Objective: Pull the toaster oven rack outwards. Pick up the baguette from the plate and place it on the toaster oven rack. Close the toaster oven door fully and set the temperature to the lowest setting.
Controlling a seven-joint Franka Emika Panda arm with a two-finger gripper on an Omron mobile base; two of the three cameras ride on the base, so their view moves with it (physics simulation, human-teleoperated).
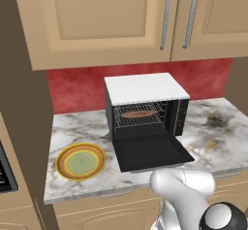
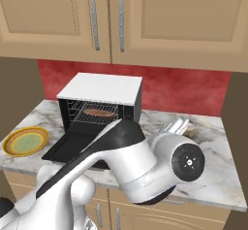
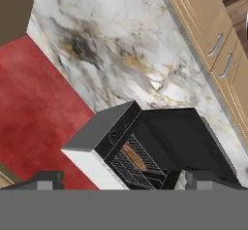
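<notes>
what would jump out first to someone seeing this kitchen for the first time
Most striking is the toaster oven in the middle of the marble counter, its door dropped flat open toward the robot. Inside, the baguette already lies on the rack. To the oven's left sits the plate with its bright yellow-orange rim, bare of food, against the white marble.

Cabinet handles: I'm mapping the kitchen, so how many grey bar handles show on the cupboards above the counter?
2. In the left base view, one handle and a second handle hang upright side by side on neighbouring doors, above the toaster oven. Others may lie beyond the frame.
</notes>
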